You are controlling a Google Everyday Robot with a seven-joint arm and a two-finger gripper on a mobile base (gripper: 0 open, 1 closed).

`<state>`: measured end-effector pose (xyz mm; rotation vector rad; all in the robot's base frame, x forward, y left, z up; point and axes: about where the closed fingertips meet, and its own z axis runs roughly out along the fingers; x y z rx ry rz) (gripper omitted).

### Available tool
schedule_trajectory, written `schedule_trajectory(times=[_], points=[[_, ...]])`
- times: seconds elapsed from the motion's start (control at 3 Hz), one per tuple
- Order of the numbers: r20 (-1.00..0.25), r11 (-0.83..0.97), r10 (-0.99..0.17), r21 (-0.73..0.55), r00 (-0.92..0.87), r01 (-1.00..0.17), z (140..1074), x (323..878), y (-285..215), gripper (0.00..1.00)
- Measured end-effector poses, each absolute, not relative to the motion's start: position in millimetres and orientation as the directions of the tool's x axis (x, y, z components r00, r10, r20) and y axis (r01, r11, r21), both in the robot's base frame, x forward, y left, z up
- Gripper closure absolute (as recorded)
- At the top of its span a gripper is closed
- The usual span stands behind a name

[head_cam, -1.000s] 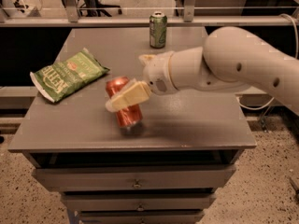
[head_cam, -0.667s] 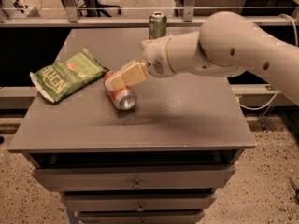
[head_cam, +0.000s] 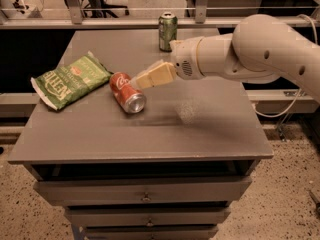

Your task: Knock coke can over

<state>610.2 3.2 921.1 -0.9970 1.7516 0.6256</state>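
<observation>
Beside gripper (head_cam: 142, 80), one coke can (head_cam: 127, 92) (sideways)

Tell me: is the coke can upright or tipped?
Tipped. The coke can lies on its side, silver bottom toward the camera; the gripper is beside it.

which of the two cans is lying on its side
The red coke can, on its side with the gripper close beside it. The green can stands upright at the far edge of the table.
</observation>
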Motion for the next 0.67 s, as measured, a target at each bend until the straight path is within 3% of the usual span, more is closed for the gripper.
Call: schedule_trajectory(times=[0.67], points=[[-0.9, 0.477, -0.43, -0.154, -0.077, -0.865, 936.7, 584.8, -92.1, 0.0]])
